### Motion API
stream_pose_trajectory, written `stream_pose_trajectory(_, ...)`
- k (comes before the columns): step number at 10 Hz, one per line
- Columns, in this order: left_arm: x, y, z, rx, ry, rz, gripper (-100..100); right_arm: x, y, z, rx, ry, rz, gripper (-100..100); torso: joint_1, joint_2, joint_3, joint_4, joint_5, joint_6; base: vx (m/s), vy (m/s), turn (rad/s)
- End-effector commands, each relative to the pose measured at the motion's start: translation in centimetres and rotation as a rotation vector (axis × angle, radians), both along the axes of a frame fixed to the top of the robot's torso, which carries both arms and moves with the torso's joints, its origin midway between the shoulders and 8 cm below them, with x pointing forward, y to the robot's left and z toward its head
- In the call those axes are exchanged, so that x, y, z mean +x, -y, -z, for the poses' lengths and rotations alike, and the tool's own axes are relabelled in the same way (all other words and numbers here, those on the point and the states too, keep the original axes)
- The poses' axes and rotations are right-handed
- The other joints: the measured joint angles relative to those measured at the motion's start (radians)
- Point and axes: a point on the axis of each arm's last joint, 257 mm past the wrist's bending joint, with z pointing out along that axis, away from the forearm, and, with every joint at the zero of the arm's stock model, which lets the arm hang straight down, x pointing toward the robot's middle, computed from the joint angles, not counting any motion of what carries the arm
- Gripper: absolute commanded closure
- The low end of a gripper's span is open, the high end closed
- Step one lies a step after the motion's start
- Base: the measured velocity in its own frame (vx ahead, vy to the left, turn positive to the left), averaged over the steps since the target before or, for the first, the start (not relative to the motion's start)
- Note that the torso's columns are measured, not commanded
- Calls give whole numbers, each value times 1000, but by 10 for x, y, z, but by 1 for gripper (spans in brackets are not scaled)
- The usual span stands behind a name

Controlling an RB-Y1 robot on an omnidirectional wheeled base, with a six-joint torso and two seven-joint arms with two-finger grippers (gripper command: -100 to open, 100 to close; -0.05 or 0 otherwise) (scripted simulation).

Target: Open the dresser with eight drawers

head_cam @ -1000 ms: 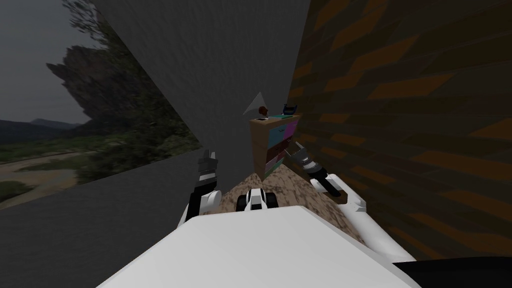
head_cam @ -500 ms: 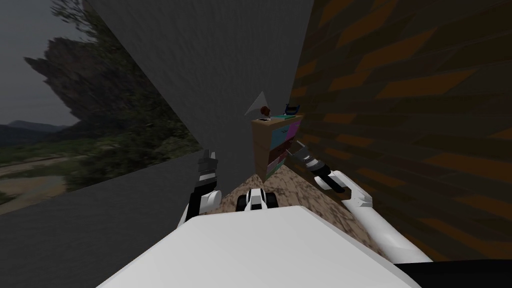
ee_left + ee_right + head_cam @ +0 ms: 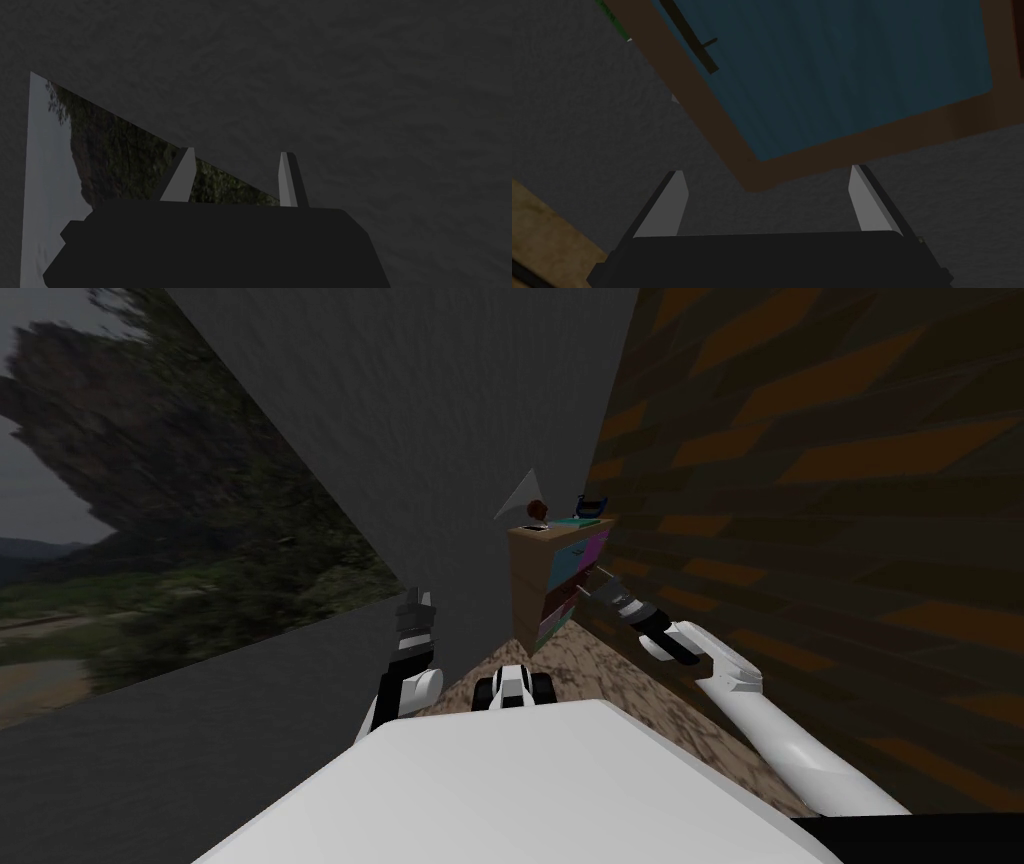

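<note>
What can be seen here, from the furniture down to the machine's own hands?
dresser: one, light brown with teal, magenta and dark brown drawer fronts, ahead against the grey wall.
teal drawer front: one, brown-framed, just beyond the right gripper.
handle: one, dark thin bar, at that front's edge.
round thing: one, reddish brown, on the dresser top; too small to name.
flat thing: one, teal, on the dresser top.
dark blue thing: one, at the top's far end.
grey wall: one, dark grey, behind the dresser.
brown wall: one, patchy, to the right.
outdoor view: trees and rock, to the left.
floor: speckled brown.
left gripper: open, empty, by the grey wall.
right gripper: open, at the dresser's front.
</note>
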Motion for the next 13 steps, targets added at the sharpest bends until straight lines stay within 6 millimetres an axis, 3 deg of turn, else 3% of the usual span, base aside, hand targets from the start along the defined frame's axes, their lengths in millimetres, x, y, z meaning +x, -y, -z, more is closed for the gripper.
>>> stream_pose_trajectory(1, 0, 0, 0, 0, 0, 0, 0, 7, 14, -4, -125, 30, 37, -100, 0, 1, 0, 0, 0, 0, 58, 44, -1)
stream_pose_trajectory(8, 0, 0, 0, 0, 0, 0, 0, 25, 56, -23, -480, 120, 134, -100, 1, -1, -1, 0, 0, 0, 71, 57, -2)
stream_pose_trajectory(11, 0, 0, 0, 0, 0, 0, 0, 30, 67, -32, -590, 151, 159, -100, 0, 1, 0, 0, 0, 0, 52, 41, 0)
stream_pose_trajectory(13, 0, 1, 2, -1, -5, 2, 0, 29, 66, -29, -569, 146, 155, -100, 2, -2, -2, 1, 0, 0, 6, 3, 0)
